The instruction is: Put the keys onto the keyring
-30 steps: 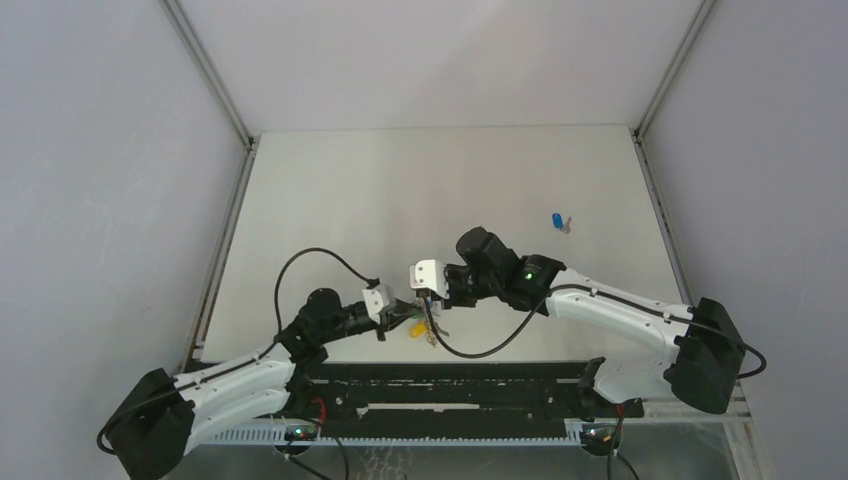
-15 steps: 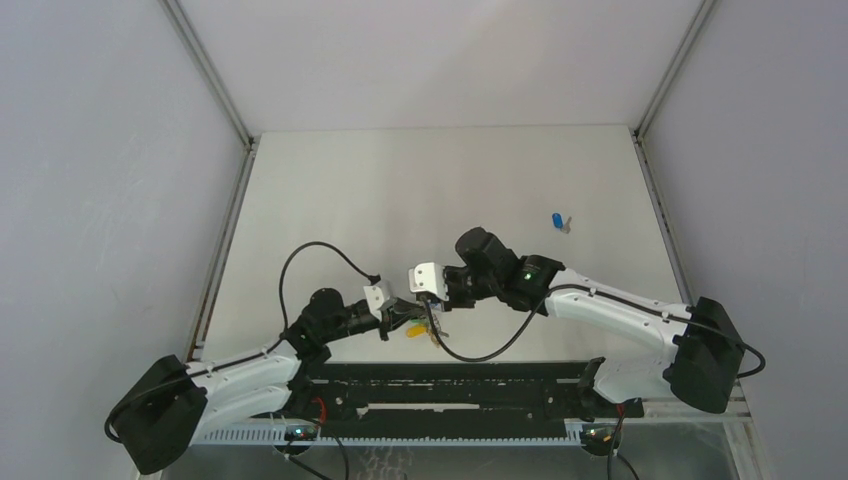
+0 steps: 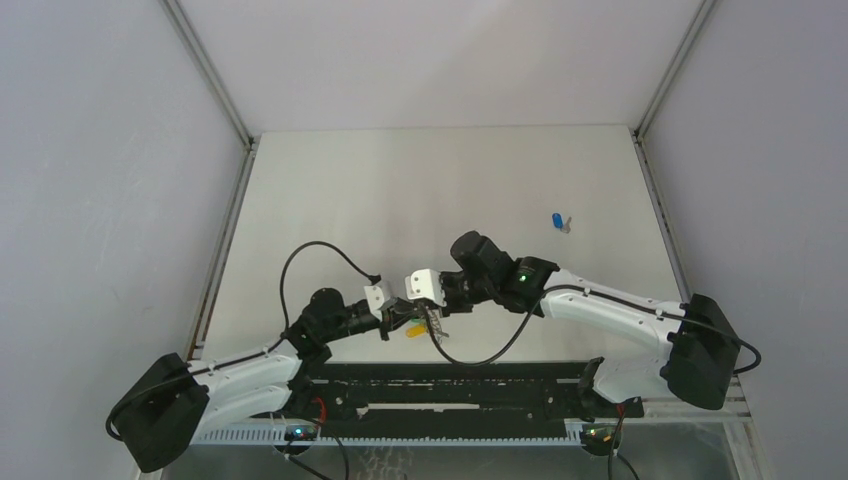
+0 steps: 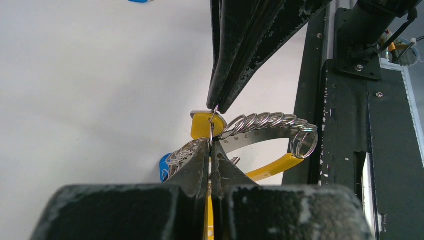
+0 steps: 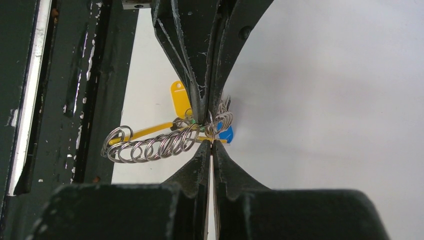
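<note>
Keyring (image 4: pixel 265 122) pinched by left gripper (image 4: pixel 211 145) and right gripper (image 5: pixel 212 144) (blue key (image 3: pixel 557 221) well apart).

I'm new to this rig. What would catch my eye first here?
The left gripper and right gripper meet tip to tip at the near edge of the table, both shut on the keyring, a bunch of silver rings with yellow and blue tags. A blue key lies alone farther back on the right.
</note>
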Controlling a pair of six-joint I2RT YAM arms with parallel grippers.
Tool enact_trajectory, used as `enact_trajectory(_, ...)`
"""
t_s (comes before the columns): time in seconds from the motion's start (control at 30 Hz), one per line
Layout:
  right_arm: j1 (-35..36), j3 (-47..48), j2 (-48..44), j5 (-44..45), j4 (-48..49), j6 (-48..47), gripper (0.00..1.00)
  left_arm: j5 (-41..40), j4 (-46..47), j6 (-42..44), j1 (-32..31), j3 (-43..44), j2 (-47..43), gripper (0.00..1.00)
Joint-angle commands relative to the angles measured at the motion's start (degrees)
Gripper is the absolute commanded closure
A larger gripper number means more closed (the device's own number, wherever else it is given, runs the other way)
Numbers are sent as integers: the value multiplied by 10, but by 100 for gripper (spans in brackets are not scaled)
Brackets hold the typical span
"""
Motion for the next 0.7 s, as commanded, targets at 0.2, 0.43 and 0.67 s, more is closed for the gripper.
enact_trajectory(0.2,11,10,2,0,-13,-14,100,-8,19,2,-2,11,-9,100)
enact_trajectory(0.43,15,10,-5,7,-16,-17,100,-9,14,5,-2,11,-8,100)
enact_trajectory(0.67,20,10,-4,33,-2,-15,100,4,14,8,-2,14,-5,100)
